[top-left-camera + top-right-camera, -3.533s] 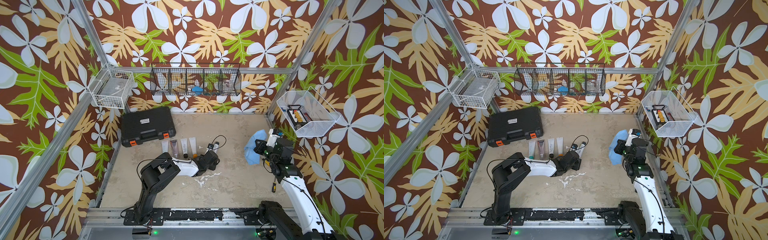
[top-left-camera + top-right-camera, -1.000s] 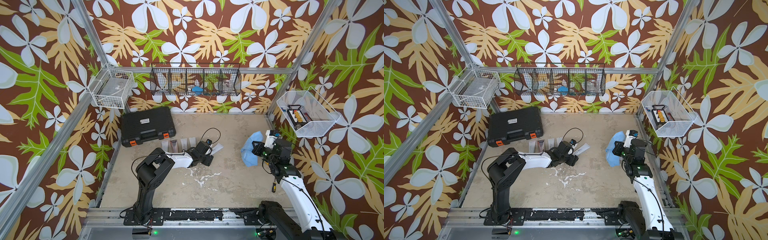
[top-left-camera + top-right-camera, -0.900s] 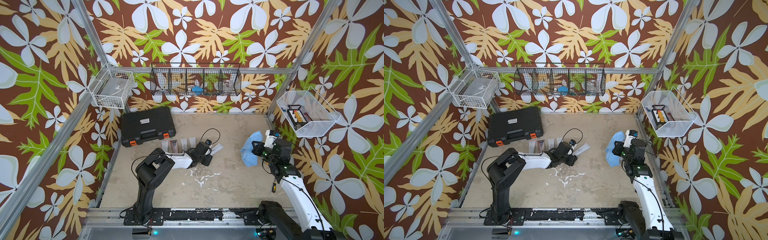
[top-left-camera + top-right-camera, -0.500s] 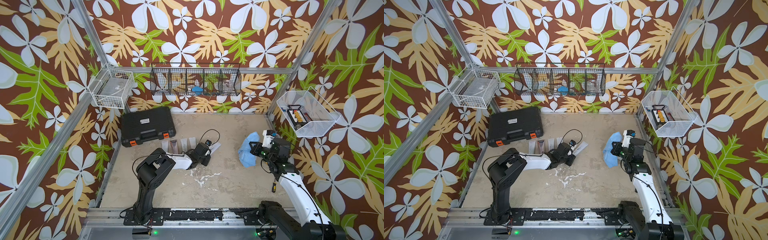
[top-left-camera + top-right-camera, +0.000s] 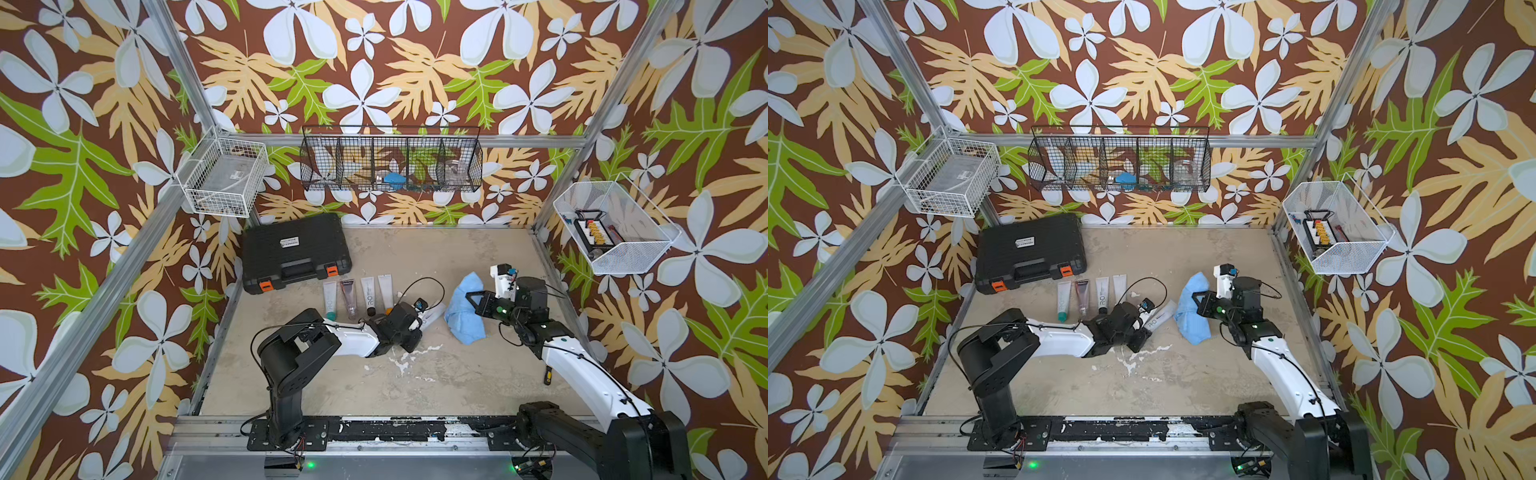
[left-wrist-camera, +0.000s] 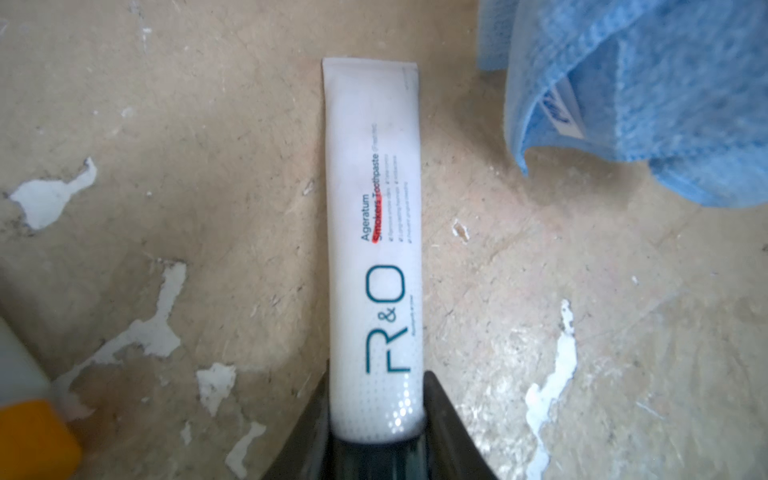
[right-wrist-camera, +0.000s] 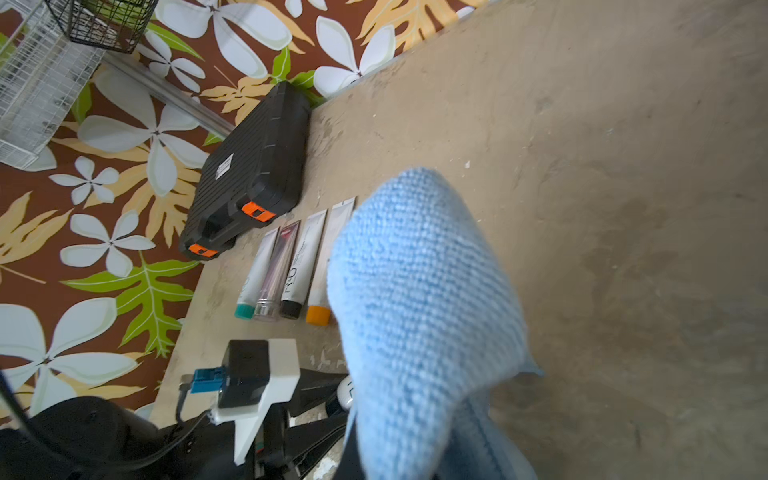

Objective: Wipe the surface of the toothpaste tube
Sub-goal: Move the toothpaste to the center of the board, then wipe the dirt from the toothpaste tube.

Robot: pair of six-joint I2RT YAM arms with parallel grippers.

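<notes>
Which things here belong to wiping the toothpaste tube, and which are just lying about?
For the job:
white R&O toothpaste tube
blue cloth

Just lying about:
row of four other tubes
black case
black wire basket
white wire baskets

Soft, even light fills both top views, shadows faint; up close in the right wrist view, the blue cloth (image 7: 424,324) blurs.

Brown floral wallpaper (image 5: 374,62) all round me. Scuffed beige floor (image 5: 457,386), paint chipped white. Black wire basket (image 5: 357,166) at twelve o'clock, white wire basket (image 5: 216,203) at ten, white mesh basket (image 5: 623,257) at two.
</notes>
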